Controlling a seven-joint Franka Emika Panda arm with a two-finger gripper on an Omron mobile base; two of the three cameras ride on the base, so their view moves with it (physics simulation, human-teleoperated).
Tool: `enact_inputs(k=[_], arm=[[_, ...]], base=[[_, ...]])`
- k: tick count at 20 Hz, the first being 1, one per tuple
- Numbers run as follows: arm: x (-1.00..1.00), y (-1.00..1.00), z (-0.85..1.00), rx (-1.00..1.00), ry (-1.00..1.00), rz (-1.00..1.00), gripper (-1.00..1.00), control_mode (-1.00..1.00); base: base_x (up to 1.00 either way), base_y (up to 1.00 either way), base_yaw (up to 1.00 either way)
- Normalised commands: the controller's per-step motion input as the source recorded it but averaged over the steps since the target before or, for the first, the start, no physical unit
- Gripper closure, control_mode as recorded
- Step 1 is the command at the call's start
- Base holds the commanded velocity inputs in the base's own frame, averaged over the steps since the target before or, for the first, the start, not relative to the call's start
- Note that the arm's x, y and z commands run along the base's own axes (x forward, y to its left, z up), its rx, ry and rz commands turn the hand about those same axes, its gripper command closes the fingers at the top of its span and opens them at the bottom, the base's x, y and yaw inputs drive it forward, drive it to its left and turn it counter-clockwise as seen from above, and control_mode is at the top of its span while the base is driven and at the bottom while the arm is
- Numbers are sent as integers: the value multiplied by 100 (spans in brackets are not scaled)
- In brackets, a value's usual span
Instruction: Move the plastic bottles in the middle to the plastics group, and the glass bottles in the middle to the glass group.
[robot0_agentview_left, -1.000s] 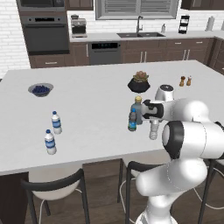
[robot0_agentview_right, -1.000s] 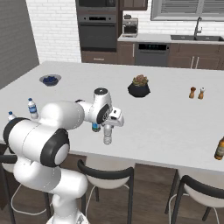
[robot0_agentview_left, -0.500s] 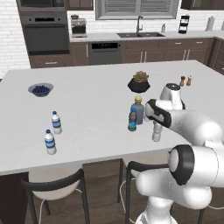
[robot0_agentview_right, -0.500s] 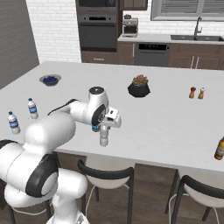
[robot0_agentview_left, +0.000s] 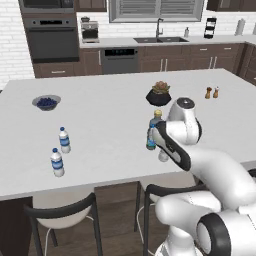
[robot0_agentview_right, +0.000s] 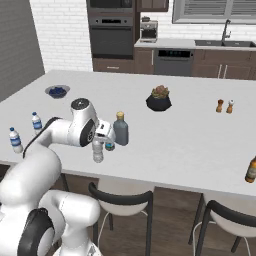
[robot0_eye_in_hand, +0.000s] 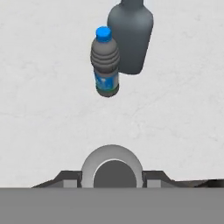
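Jaws (robot0_eye_in_hand: 112, 178) are closing around the clear unlabelled plastic bottle (robot0_agentview_right: 98, 150), gripping it from above at the near edge of the counter (robot0_agentview_right: 190, 135). Just beyond it the dark blue-labelled bottle (robot0_eye_in_hand: 105, 61) and the grey glass bottle (robot0_eye_in_hand: 130, 35) are standing close together. Next, I'd judge, the arm is needing to lift and carry leftward to the blue-capped water bottles (robot0_agentview_left: 60, 150).

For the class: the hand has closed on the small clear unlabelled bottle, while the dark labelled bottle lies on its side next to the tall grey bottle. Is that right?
Not quite. The dark labelled bottle stands upright, as the hand view shows. The rest holds: the hand grips the small clear unlabelled bottle, and the tall grey bottle is next to the dark one.
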Motion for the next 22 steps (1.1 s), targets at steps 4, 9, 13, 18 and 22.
enact_inputs(k=[4,9,13,18,22], arm=[[-3,100,36,0,-5,7,100,-100],[1,99,31,0,0,11,100,-100],[11,94,23,0,0,15,100,-100],[43,71,8,0,3,16,100,-100],[86,61,0,0,7,15,100,-100]], base=[[0,0,0],[0,0,0],[0,0,0],[0,0,0],[0,0,0]])
